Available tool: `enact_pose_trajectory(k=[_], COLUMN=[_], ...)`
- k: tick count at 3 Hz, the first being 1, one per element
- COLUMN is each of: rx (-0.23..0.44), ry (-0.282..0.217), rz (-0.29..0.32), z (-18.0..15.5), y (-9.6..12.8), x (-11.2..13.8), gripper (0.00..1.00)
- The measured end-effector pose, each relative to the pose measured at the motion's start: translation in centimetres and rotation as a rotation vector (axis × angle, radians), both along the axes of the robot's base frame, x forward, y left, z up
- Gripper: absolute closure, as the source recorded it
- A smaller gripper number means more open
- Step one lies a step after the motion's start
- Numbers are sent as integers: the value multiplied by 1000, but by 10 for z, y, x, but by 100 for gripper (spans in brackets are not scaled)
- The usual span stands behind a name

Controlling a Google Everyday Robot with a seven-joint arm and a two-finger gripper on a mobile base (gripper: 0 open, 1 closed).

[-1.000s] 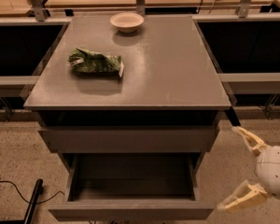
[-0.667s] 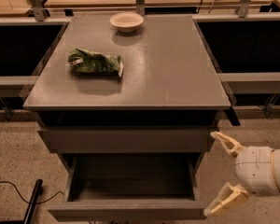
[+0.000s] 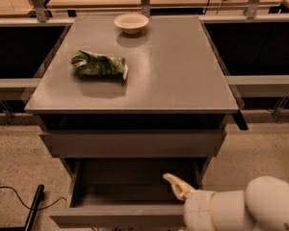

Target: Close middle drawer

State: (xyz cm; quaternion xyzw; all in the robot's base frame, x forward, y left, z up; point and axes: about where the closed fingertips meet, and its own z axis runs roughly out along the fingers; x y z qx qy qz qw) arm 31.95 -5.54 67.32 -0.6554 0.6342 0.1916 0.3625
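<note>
Middle drawer [image 3: 116, 216] pulled open, pincer [image 3: 178, 186] above its right front

We see a grey worktop [image 3: 183, 81] bearing a white bowl [image 3: 131, 22] and a green snack bag [image 3: 98, 64]; the gripper [image 3: 179, 187] sits below it, front-right.

Single high frontal view down onto cabinet [image 3: 173, 71]; end effector [image 3: 179, 186] near, lower right

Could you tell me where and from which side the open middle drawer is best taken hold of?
The middle drawer stands pulled out with a flat, handleless front. Probably best: grip the top edge of that front panel near its centre, coming from above and in front. The gripper hangs over the drawer's right part, as pictured.
</note>
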Motion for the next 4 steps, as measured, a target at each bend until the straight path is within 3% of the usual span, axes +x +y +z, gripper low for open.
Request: enact_pose_trajectory(k=[1, 2, 3, 4], rx=[17, 13, 13, 2], ry=[63, 43, 68, 146], rz=[39, -16, -37, -83], z=[-73, -87, -103, -165], y=[36, 33, 31, 29], x=[-29, -17, -11, 2], gripper=[0, 0, 0, 0])
